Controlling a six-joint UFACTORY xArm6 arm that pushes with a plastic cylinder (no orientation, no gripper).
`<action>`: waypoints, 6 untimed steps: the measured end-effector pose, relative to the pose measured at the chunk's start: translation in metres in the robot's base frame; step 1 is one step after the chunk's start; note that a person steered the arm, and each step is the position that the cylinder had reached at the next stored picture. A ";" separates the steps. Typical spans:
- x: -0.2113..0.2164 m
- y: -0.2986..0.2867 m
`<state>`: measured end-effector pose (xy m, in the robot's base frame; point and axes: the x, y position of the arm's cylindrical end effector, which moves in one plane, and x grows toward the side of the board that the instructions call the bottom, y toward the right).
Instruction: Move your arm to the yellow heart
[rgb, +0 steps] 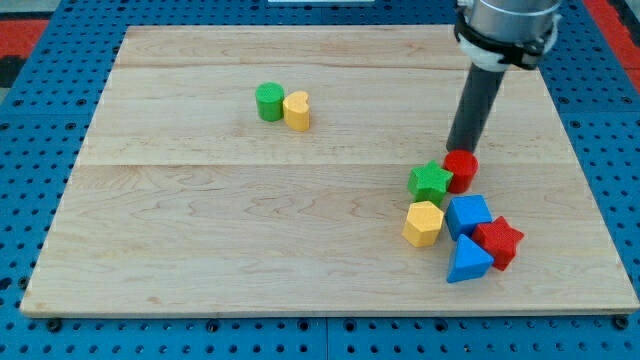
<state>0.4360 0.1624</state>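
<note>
Nearest the view's bottom, a blue wedge (469, 262) leans by a red star (500, 242), blue cube (467, 214), yellow hexagon (423, 222) and green star (430, 182), all matte blocks on the pale wooden counter (200, 230). My tip (462, 150), a dark rod with nothing to open or hold, stands just behind the red cylinder (461, 171), seemingly touching it. Well to that cylinder's left, toward the view's top, the yellow heart (297, 110) touches a green cylinder (269, 102).

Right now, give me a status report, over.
My tip at red cylinder, view's right. Yellow heart just left of middle, touching green cylinder. Path between clear.
</note>
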 end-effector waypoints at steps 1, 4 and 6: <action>0.005 0.004; -0.119 -0.032; -0.135 -0.154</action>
